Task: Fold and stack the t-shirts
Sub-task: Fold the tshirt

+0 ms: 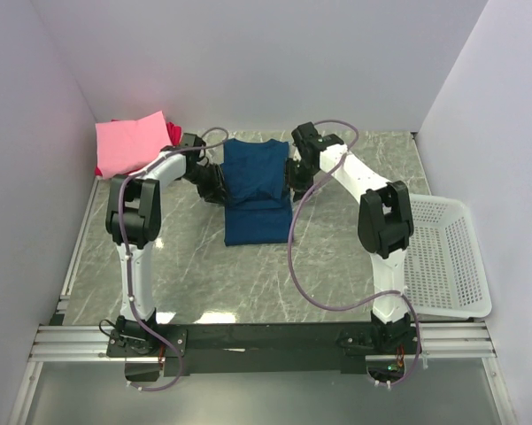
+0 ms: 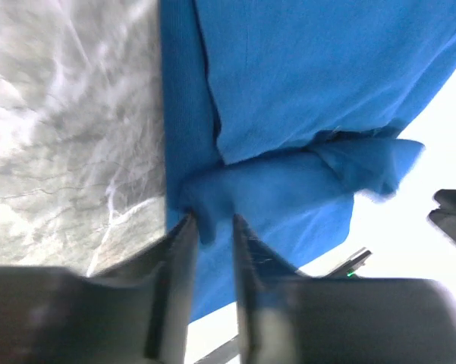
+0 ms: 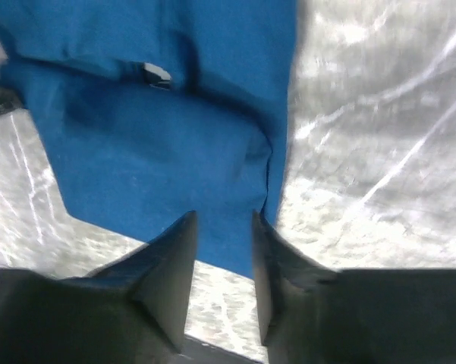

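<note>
1. Your left jaws stand slightly parted, with a raised ridge of the dark blue t-shirt (image 2: 303, 91) between their tips. The folded pink t-shirt (image 1: 131, 142) lies off to their left.
2. Between the two sets of jaws, the blue shirt lies folded on the worktop (image 1: 204, 274).
3. Your right jaws stand open over the shirt's right edge, and the white basket (image 1: 451, 257) sits well to their right.
</note>
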Controlling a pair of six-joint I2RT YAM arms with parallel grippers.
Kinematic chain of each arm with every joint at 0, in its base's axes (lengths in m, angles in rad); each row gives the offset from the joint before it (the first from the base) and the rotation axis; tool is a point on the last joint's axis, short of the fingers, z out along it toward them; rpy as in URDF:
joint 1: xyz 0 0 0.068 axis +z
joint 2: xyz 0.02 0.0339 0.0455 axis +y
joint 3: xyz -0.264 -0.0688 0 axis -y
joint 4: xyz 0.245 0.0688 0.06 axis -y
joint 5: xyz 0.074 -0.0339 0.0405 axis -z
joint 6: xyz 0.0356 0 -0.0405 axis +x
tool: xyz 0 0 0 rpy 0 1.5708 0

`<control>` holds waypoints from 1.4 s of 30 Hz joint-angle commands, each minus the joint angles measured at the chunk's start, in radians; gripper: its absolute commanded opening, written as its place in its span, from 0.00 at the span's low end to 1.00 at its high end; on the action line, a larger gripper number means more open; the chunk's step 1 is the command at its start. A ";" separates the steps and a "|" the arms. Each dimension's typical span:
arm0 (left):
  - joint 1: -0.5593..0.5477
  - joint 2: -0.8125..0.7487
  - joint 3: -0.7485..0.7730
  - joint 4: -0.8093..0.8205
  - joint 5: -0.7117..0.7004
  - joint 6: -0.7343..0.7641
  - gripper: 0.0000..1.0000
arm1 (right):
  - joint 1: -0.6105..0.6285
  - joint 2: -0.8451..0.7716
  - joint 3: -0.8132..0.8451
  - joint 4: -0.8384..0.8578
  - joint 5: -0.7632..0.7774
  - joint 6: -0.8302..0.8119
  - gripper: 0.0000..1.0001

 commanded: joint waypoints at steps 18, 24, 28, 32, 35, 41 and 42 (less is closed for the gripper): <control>0.015 -0.319 -0.265 0.199 -0.088 -0.059 0.60 | 0.028 -0.155 -0.171 0.155 -0.115 -0.025 0.53; -0.021 -0.379 -0.399 0.230 -0.091 -0.052 0.60 | 0.072 -0.107 -0.155 0.166 -0.076 -0.020 0.52; -0.061 -0.374 -0.434 0.217 -0.122 -0.056 0.59 | 0.079 -0.050 -0.106 0.172 -0.049 -0.016 0.51; -0.075 -0.377 -0.460 0.193 -0.165 -0.030 0.59 | 0.079 0.016 -0.025 0.160 -0.033 -0.017 0.51; -0.077 -0.374 -0.465 0.177 -0.174 -0.010 0.59 | 0.079 0.091 0.072 0.122 -0.020 -0.027 0.51; -0.098 -0.377 -0.499 0.161 -0.185 0.013 0.59 | 0.077 0.225 0.258 0.069 0.006 -0.028 0.51; -0.100 -0.385 -0.508 0.161 -0.191 0.015 0.59 | 0.077 0.254 0.308 0.063 0.010 -0.024 0.51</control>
